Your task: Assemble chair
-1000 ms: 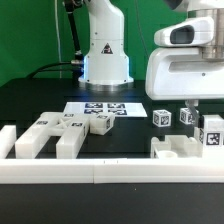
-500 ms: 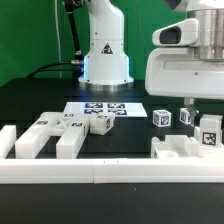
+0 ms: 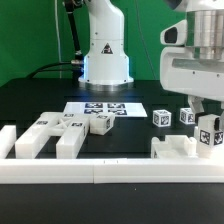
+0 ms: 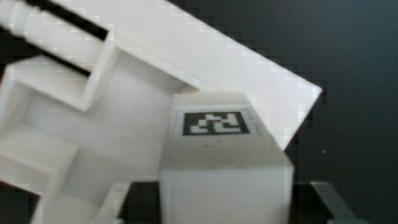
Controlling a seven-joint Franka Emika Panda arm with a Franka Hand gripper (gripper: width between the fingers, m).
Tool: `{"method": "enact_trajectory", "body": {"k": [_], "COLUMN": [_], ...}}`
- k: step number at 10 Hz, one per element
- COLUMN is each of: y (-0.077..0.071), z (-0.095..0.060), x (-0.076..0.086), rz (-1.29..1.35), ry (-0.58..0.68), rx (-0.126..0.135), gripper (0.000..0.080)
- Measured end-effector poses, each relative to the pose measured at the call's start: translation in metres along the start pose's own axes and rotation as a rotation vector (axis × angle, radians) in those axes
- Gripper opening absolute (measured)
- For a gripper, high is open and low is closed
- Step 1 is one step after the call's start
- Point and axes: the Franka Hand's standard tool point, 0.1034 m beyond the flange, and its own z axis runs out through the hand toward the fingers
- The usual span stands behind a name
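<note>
One tagged bar (image 3: pixel 210 135) of the chair is in play. It sits well off to the exterior view's right of the marker board (image 3: pixel 100 107) and nearer the camera than it. The gripper (image 3: pixel 208 122) is clamped on it; the wrist view shows the bar (image 4: pixel 221 150) filling the gap between the two dark fingers (image 4: pixel 320 200), tag facing the camera.

Key relation: the bar hangs straight under the gripper with its long axis roughly upright. Its lower end is over, or maybe touching, the notched part (image 3: pixel 178 148); I can't tell which. That part lies just toward the marker board's side of the bar, down by the front rail (image 3: pixel 110 170). The wrist view has slots of a white part right behind the bar, so the next move is likely letting go of the bar. There is only one arm, so no choice of side.

Other chair parts:
- two small cubes (image 3: pixel 160 117) (image 3: pixel 186 116), between the marker board and the bar
- one cube (image 3: pixel 100 123), just in front of the marker board
- two blocky pieces (image 3: pixel 40 135) (image 3: pixel 70 138), to the board's exterior-view left and nearer the camera

Versus a second ago, the hand body has turned in place. The bar has turned with it, the grip is unchanged, and the loose parts are untouched.
</note>
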Motion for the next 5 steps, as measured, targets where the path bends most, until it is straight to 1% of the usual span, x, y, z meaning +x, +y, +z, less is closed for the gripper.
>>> {"method": "enact_trajectory", "body": {"k": [2, 5], "y": [0.0003, 0.0004], "z": [0.0001, 0.0002], "x": [-0.0006, -0.001], "rz": [0.154, 0.282], "ry": [-0.001, -0.001], "rx": [-0.002, -0.002], "gripper": [0.0291, 0.0291]}}
